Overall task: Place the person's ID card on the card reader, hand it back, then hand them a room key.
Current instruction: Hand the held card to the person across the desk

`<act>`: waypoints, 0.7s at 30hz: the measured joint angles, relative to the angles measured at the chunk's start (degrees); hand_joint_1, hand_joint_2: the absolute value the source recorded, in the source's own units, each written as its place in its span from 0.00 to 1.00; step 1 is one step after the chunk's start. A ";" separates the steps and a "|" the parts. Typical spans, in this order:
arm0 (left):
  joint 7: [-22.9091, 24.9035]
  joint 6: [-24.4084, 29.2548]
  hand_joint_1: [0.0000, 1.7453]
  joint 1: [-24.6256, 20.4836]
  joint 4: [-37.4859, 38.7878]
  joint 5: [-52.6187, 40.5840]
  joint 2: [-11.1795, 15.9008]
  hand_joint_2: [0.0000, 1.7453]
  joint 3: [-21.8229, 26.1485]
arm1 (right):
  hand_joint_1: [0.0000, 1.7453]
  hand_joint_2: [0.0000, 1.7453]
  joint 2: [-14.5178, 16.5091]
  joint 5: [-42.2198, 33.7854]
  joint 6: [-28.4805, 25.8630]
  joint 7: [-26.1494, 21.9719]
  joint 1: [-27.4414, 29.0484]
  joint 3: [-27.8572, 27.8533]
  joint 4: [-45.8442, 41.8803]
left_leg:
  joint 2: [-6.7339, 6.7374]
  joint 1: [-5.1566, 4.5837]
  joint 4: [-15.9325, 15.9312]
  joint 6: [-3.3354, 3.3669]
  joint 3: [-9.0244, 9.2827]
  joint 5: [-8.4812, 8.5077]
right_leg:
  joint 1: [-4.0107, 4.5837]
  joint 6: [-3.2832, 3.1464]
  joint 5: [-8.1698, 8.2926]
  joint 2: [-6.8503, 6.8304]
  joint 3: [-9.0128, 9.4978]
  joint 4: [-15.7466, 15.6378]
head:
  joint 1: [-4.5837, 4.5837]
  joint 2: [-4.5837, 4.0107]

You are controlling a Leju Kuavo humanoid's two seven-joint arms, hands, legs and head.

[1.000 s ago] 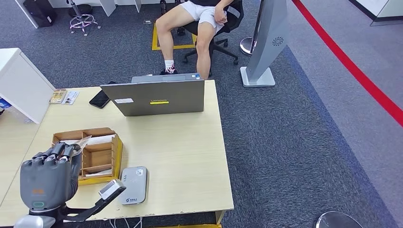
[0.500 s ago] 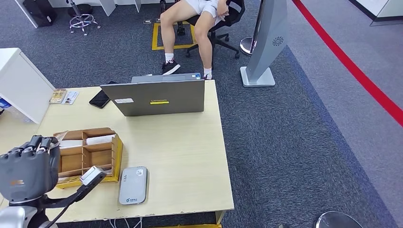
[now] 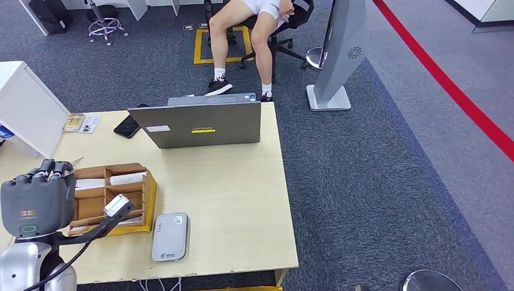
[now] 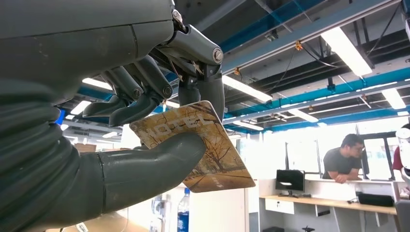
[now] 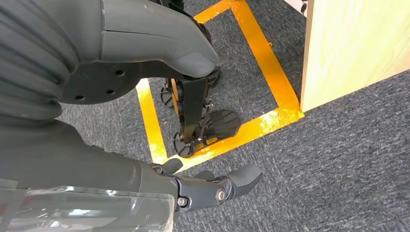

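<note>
Grey left hand (image 3: pixel 35 203) raised higher, pinching room key (image 4: pixel 196 147)

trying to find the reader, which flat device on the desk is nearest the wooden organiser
The flat grey rounded card reader, lying right beside the compartmented wooden organiser. The black phone and grey laptop sit farther off at the desk's far edge.

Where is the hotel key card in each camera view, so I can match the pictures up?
Head view: lower left, hidden behind the left robot hand.
Left wrist view: centre, the hotel key card pinched between thumb and fingers.
Right wrist view: not in it; it faces the yellow floor tape.
Shared landmark: the left robot hand links head and left wrist views; the pale table links head and right wrist views.
</note>
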 joint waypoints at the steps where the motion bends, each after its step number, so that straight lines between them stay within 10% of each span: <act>1: 0.15 -0.01 1.00 -0.27 0.55 -0.14 0.06 1.00 0.00 | 0.00 1.00 -0.03 -0.02 0.01 0.05 0.00 -0.03 0.00 | 0.00 0.00 0.00 0.00 0.00 0.00 | 0.00 0.00 0.00 0.00 0.00 0.00 | 0.01 0.00; 21: 1.62 0.24 1.00 -2.67 5.47 -1.22 1.92 1.00 -0.08 | 0.00 1.00 -0.15 -0.73 -1.00 3.37 0.09 -1.45 0.17 | 0.01 0.00 0.00 0.00 0.00 0.00 | 0.00 0.00 0.00 0.04 -0.02 0.00 | 0.00 -0.01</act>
